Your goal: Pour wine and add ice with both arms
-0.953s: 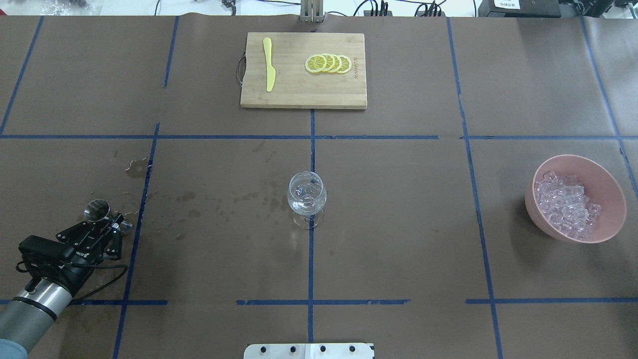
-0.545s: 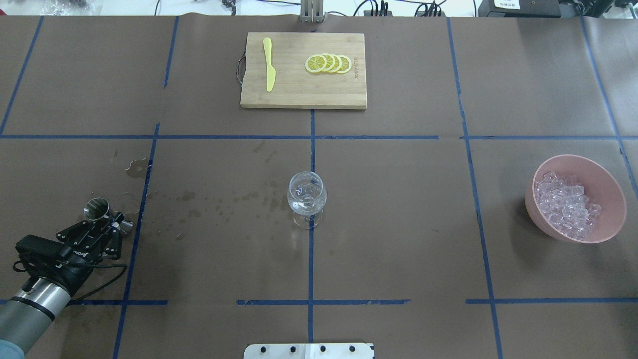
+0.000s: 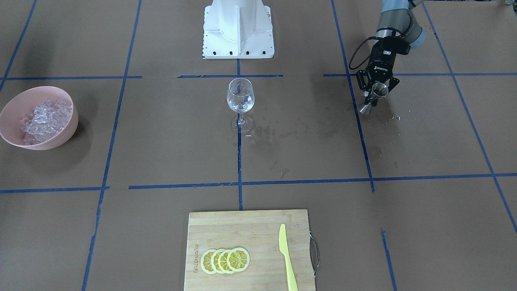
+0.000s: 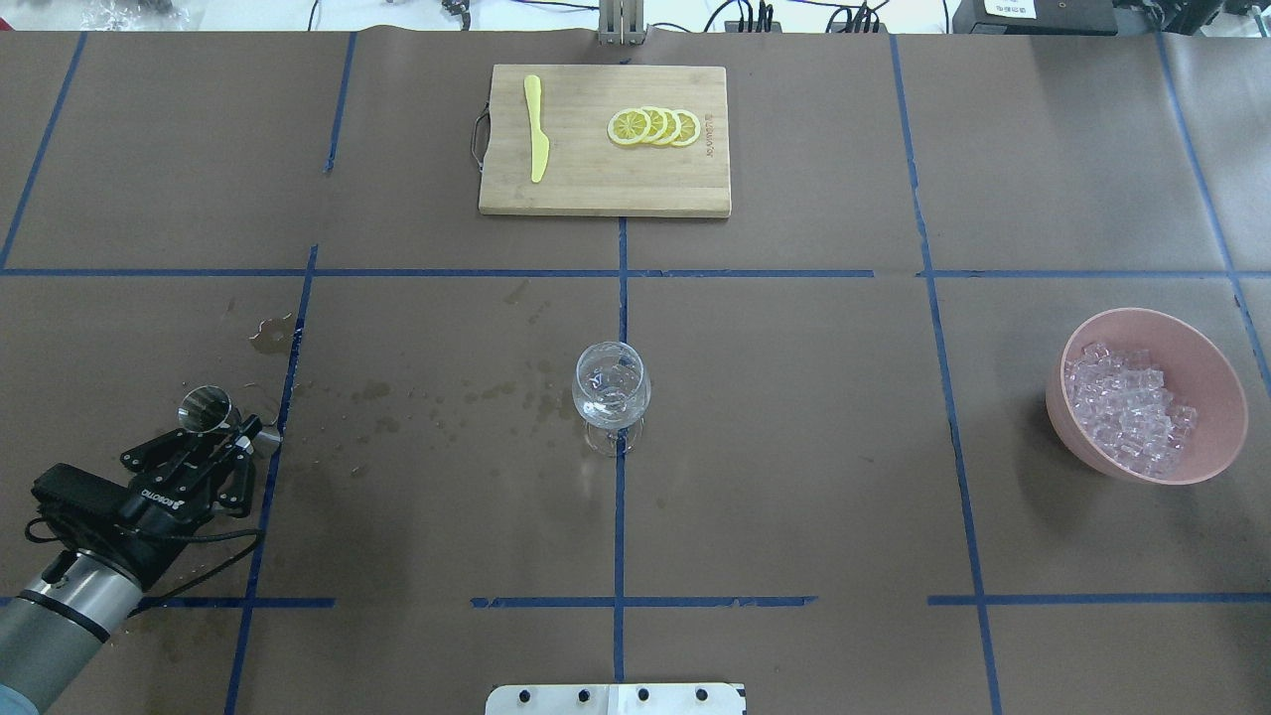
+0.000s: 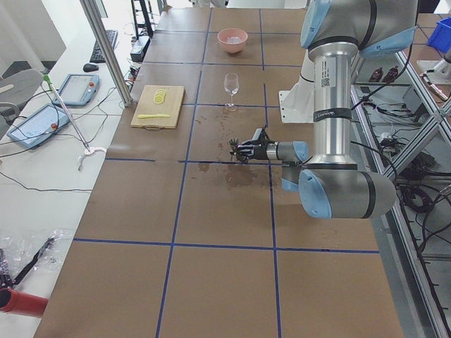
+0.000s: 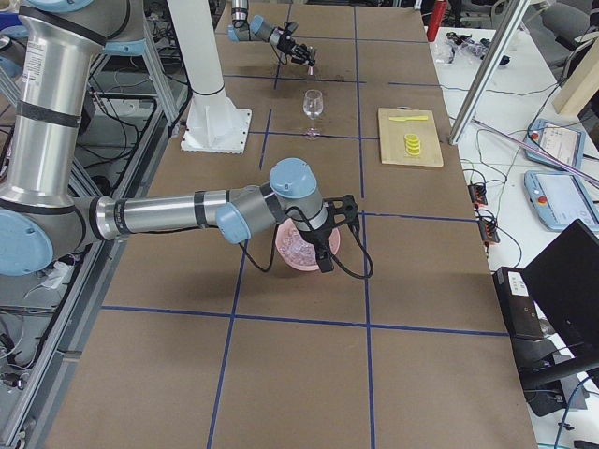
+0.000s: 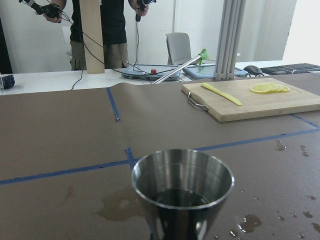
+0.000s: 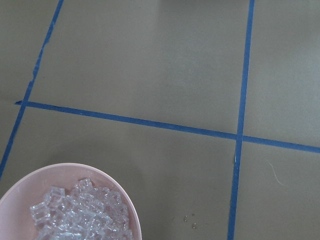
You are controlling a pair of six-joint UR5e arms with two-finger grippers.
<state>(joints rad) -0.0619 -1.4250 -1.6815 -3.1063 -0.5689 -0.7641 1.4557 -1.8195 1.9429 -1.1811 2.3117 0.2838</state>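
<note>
My left gripper (image 4: 233, 429) is shut on the waist of a steel jigger (image 4: 205, 409), held tilted low over the table's left side; the jigger (image 3: 379, 90) shows at the bottom middle of the left wrist view (image 7: 182, 185). A clear wine glass (image 4: 612, 389) stands upright at the table's middle, well to the right of that gripper. The ice (image 4: 1127, 412) is heaped in a pink bowl (image 4: 1219, 382) at the far right. My right gripper (image 6: 335, 224) shows only in the exterior right view, near the bowl; it is open.
A bamboo cutting board (image 4: 685, 194) at the far middle carries a yellow knife (image 4: 536, 129) and lemon slices (image 4: 655, 127). Wet spots (image 4: 397, 407) mark the brown paper between jigger and glass. The white pedestal (image 3: 238, 28) stands on the near side of the glass.
My left gripper has shifted slightly right and turned, swinging the jigger's lower end toward the blue line. Glass, bowl and board have not moved.
</note>
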